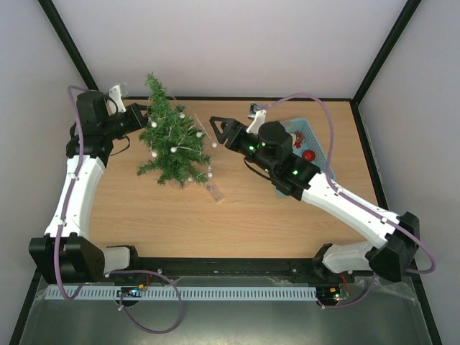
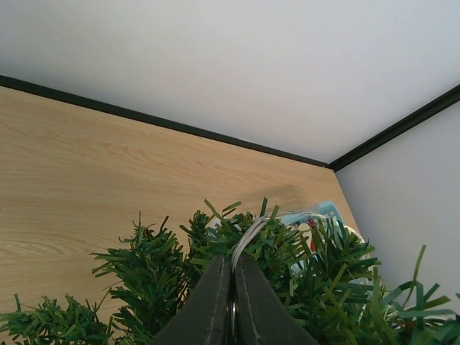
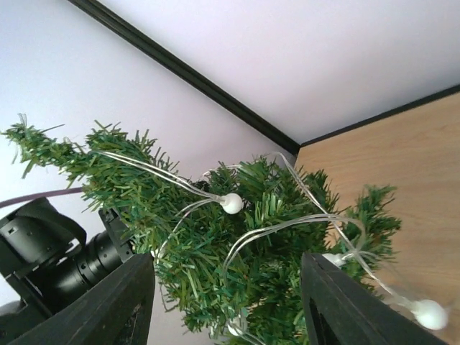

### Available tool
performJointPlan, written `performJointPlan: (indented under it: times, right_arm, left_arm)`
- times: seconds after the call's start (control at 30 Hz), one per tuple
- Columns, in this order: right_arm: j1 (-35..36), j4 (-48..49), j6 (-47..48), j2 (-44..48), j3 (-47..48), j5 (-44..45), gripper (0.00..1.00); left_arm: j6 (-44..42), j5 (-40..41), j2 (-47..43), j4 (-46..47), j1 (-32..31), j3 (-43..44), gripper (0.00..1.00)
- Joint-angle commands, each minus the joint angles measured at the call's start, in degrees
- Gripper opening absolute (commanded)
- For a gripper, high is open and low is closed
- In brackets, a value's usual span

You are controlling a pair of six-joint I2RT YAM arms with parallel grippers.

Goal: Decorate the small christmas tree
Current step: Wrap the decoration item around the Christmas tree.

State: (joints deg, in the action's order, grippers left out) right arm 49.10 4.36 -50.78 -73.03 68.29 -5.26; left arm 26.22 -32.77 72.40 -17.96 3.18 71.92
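The small christmas tree [image 1: 172, 140] stands at the back left of the table, wound with a clear light string [image 1: 192, 149] carrying white bulbs. My left gripper [image 1: 145, 119] presses into the tree's left side. In the left wrist view this gripper [image 2: 233, 259] is shut on the clear wire [image 2: 251, 233] of the light string, among green branches [image 2: 144, 266]. My right gripper [image 1: 213, 131] is open just right of the tree. In the right wrist view its fingers [image 3: 122, 302] stand wide apart, with the tree [image 3: 215, 237] and a white bulb [image 3: 231, 203] in front and nothing held.
A light blue basket [image 1: 302, 129] sits at the back right under the right arm, with a red ornament [image 1: 308, 154] in it. A clear battery pack [image 1: 214, 190] lies on the table in front of the tree. Walls close the back and sides.
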Motion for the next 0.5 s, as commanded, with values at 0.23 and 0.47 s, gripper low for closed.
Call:
performJointPlan:
  times: [0.23,0.47]
  right_arm:
    - [2.0,10.3,-23.6,-8.5,0.9,2.0,0.50]
    - [2.1,11.9,-23.3,-11.7,4.0,3.4,0.48]
  left_arm:
    - [1.0,-1.1,-1.8,2.4,0.0,-2.5,0.04]
    - [1.2,-1.7,-2.0,2.8,0.0,-2.8,0.03]
